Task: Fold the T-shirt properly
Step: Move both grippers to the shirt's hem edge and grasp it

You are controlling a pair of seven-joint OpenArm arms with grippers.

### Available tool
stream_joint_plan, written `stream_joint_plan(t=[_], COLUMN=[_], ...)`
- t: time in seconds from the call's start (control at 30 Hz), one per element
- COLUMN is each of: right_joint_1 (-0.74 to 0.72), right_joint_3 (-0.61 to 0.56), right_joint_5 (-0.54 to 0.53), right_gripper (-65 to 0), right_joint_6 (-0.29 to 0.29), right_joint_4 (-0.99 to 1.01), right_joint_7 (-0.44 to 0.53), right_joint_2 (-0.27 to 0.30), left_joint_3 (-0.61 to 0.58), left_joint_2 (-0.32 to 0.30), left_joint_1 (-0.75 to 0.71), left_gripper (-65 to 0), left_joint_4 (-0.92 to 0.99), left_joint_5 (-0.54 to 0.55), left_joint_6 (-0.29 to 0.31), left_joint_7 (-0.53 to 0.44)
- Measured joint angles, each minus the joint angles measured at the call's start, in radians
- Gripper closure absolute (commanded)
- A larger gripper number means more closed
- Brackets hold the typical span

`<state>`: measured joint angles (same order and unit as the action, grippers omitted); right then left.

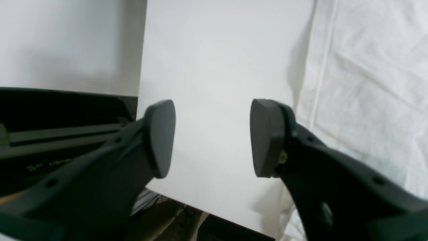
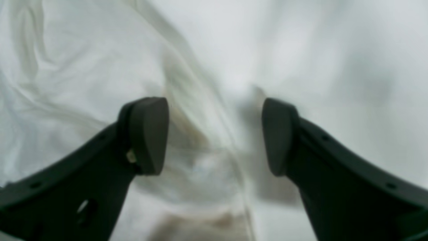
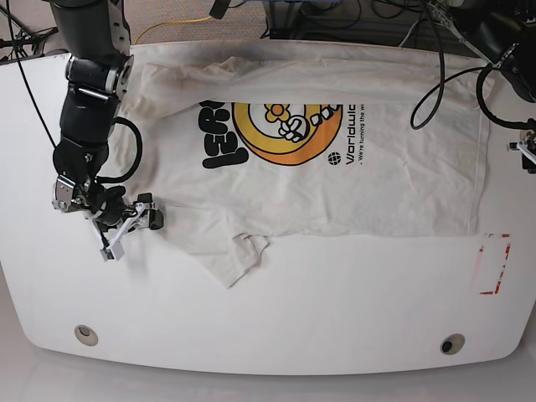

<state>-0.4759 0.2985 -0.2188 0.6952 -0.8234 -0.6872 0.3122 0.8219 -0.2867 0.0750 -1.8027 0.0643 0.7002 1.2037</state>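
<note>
A cream-white cotton short-sleeved T-shirt (image 3: 335,180) lies spread across the far half of a white rounded table (image 3: 276,310), partly folded, its print facing up. The print shows bold black lettering (image 3: 219,138), an orange-yellow round graphic (image 3: 285,126) and a line of small black text.

One short sleeve (image 3: 230,255) points toward the near edge of the table.

The right gripper (image 3: 130,224), black with flat oval pads, sits low at the shirt's edge, beside that sleeve. Its jaws stand apart over wrinkled cloth and hold nothing.

The left gripper (image 1: 212,139) hovers at the opposite end of the table. Its jaws are about half open and empty, with bare table between them and the shirt's hemmed edge (image 1: 321,67) just beside one pad.

A red-outlined rectangle (image 3: 492,264) is marked on the table near that end.
</note>
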Motion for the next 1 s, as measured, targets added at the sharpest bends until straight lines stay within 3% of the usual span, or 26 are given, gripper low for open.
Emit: stream_joint_plan(t=[0.17, 0.27, 0.4, 0.47, 0.7, 0.8, 1.0], right_joint_1=[-0.009, -0.008, -0.01, -0.008, -0.007, -0.005, -0.004], right_joint_3=[0.001, 0.001, 0.001, 0.001, 0.0, 0.001, 0.0], right_joint_5=[0.04, 0.05, 0.058, 0.059, 0.066, 0.066, 0.066], right_gripper=[-42.2, -41.7, -31.4, -24.6, -4.6, -0.3, 0.0], right_joint_6=[0.0, 0.001, 0.001, 0.001, 0.001, 0.001, 0.001], right_joint_4=[0.009, 0.008, 0.007, 0.008, 0.012, 0.013, 0.013], right_joint_7=[0.034, 0.052, 0.055, 0.057, 0.054, 0.05, 0.048], right_joint_2=[-0.053, -0.083, -0.094, -0.093, -0.091, -0.088, -0.089], left_joint_3=[0.0, -0.003, -0.011, -0.034, -0.122, -0.181, -0.216], left_joint_2=[0.0, 0.001, 0.003, 0.001, -0.011, -0.043, -0.038], left_joint_1=[0.003, 0.003, 0.006, 0.014, 0.119, 0.165, 0.254], left_gripper=[-32.5, -33.5, -40.7, -42.6, -46.7, -46.8, -46.9], left_joint_4=[0.0, 0.0, 0.031, 0.077, 0.332, 0.468, 0.69], left_joint_5=[0.003, 0.001, 0.004, -0.002, 0.005, -0.002, 0.0], left_joint_6=[0.0, 0.0, 0.0, -0.035, -0.258, -0.283, -0.301], left_joint_7=[-0.003, -0.057, -0.164, -0.201, -0.397, -0.447, -0.55])
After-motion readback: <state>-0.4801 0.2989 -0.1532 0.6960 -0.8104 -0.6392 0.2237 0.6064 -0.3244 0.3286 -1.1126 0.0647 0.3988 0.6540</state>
